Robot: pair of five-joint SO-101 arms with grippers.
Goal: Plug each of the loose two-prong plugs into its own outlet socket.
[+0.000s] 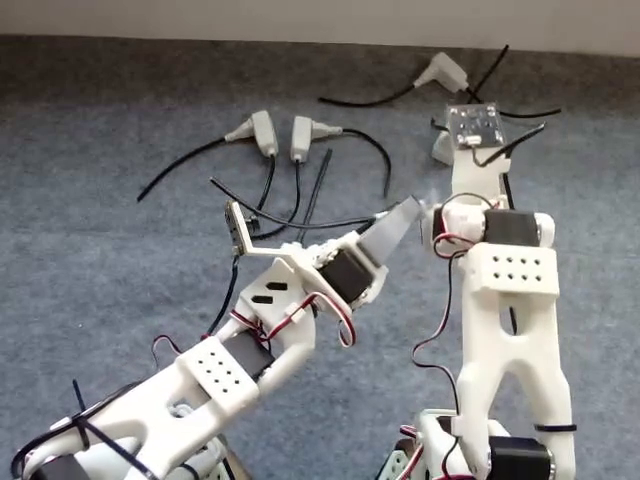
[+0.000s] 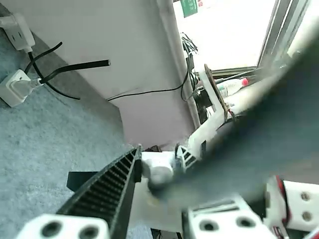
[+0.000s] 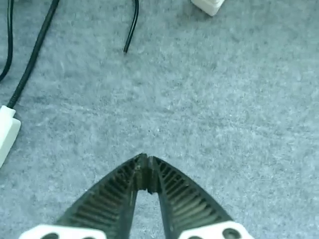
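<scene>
Right gripper (image 3: 145,174): jaws clenched, empty, pointing down at the grey tabletop (image 3: 239,99). Nearest task thing = white plug body (image 3: 6,134), well to the left of the jaws, not touching. Its cord (image 3: 30,55) gives the long axis, running away across the tabletop. Judgement: right arm must open up and shift sideways onto it.

Left gripper (image 1: 398,225): mid-tabletop, near the right arm, jaws look nearly shut w/ something likely held. Twin white bodies (image 1: 262,130) lie side by side far-left of it, cords trailing nearward, so the left arm is nearer those. Far plug (image 1: 447,70) lies beyond the right arm. Can't tell plug from socket here.
</scene>
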